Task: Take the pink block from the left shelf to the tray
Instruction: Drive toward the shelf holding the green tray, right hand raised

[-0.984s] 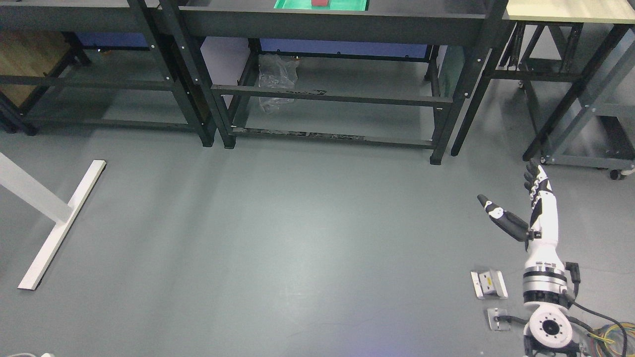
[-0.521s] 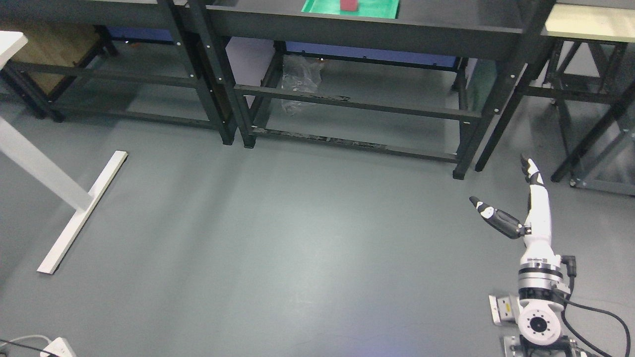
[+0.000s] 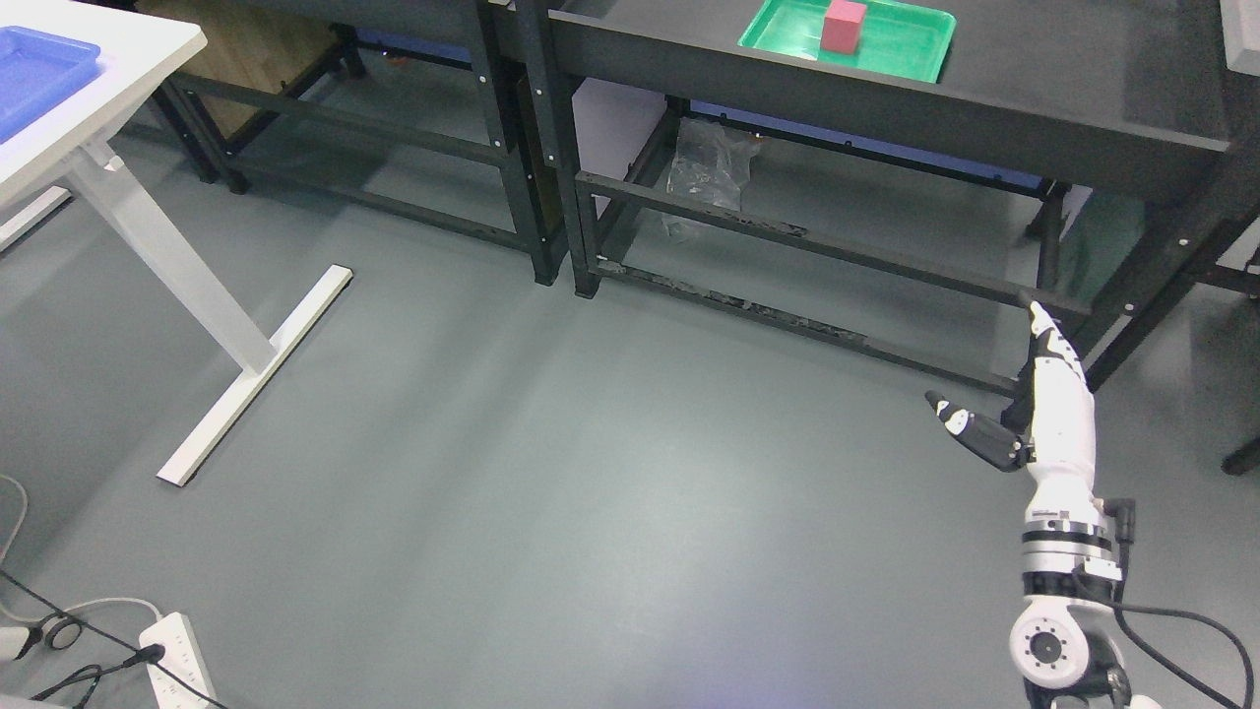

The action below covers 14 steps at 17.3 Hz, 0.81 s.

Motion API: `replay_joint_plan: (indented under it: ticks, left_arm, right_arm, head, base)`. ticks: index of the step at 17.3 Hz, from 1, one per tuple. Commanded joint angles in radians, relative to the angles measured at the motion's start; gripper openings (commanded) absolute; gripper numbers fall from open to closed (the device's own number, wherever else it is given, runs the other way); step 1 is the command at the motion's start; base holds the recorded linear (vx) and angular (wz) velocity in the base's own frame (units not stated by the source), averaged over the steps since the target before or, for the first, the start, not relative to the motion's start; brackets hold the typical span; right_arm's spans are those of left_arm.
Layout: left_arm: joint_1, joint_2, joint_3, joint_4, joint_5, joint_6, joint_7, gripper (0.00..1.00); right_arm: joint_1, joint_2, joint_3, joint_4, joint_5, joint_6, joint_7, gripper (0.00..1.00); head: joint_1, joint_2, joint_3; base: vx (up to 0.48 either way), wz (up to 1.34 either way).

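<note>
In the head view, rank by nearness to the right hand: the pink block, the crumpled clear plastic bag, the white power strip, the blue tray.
From the right hand, open at lower right:
1. Crumpled clear plastic bag, under the black shelf.
2. Pink block, standing in the green tray on that shelf.
3. White power strip, on the floor, bottom left.
4. Blue tray, on the white table, top left.

shelf [image 3: 984, 108]: black metal frame, dark top, upper right
on shelf: green tray [image 3: 915, 44], near its front edge
in tray: pink block [image 3: 845, 24], upright, left of middle
bench [image 3: 118, 59]: white, top left, white leg and foot
on bench: blue tray [image 3: 34, 69], partly cut off
floor [image 3: 541, 473]: grey; white power strip [image 3: 182, 655] and cables at lower left
</note>
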Motion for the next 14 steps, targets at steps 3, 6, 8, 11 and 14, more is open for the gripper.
replay_joint_plan:
  ticks: [3,6,8,11,14]
  left_arm:
    - [0.009,0.017,0.0,0.0,-0.002,0.0,0.001,1.0]
    - [0.009,0.017,0.0,0.0,-0.002,0.0,0.001,1.0]
    - [0.009,0.017,0.0,0.0,-0.002,0.0,0.001,1.0]
    - [0.009,0.017,0.0,0.0,-0.002,0.0,0.001,1.0]
    - [0.009,0.017,0.0,0.0,-0.002,0.0,0.001,1.0]
  right_arm:
    - [-0.006,-0.017,-0.015,-0.017,0.352,0.016,0.001,1.0]
    - [-0.006,-0.017,-0.015,-0.015,0.349,0.027,0.001,1.0]
    - [-0.006,-0.017,-0.015,-0.015,0.34,0.028,0.001,1.0]
    - [-0.006,-0.017,-0.015,-0.009,0.337,0.03,0.001,1.0]
    - [-0.006,-0.017,-0.015,-0.007,0.331,0.03,0.001,1.0]
  head:
    - [0.0,0.0,0.0]
    - [0.0,0.0,0.0]
    - [0.0,0.0,0.0]
    - [0.0,0.0,0.0]
    - [0.0,0.0,0.0]
  base:
    - [0.222,0.14]
    - [0.265,0.0]
    - [0.299,-0.08]
    - [0.363,-0.14]
    - [0.33,-0.12]
